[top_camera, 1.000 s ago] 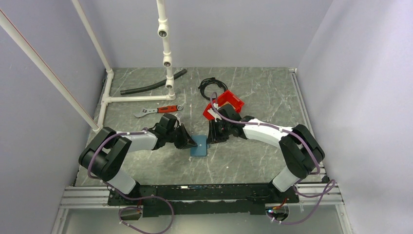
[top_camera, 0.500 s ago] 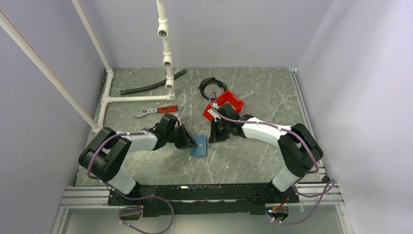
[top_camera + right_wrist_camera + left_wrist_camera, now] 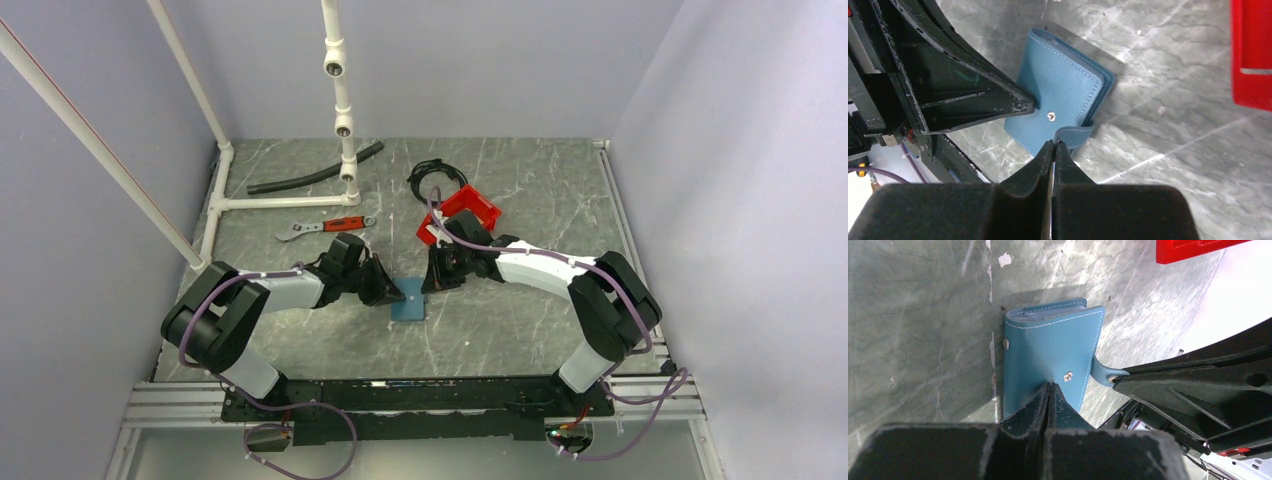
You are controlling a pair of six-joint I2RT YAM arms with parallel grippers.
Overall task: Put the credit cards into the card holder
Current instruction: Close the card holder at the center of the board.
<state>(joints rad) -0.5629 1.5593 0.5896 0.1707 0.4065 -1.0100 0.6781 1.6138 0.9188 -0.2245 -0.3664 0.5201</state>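
A robot lab test cell: plain walls (image 3: 500, 60) box in a marbled table (image 3: 520, 330) with a white pipe frame (image 3: 340, 90).

obstacles: left gripper (image 3: 398, 296), right gripper (image 3: 428, 288) flank card holder (image 3: 408, 305) — red bin (image 3: 478, 206) behind | free: near-side table (image 3: 440, 340)

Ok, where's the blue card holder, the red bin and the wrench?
blue card holder (image 3: 1050, 352): left wrist view, middle of its front cover.
red bin (image 3: 474, 207): top external view, its far wall.
wrench (image 3: 337, 226): top external view, its red handle.
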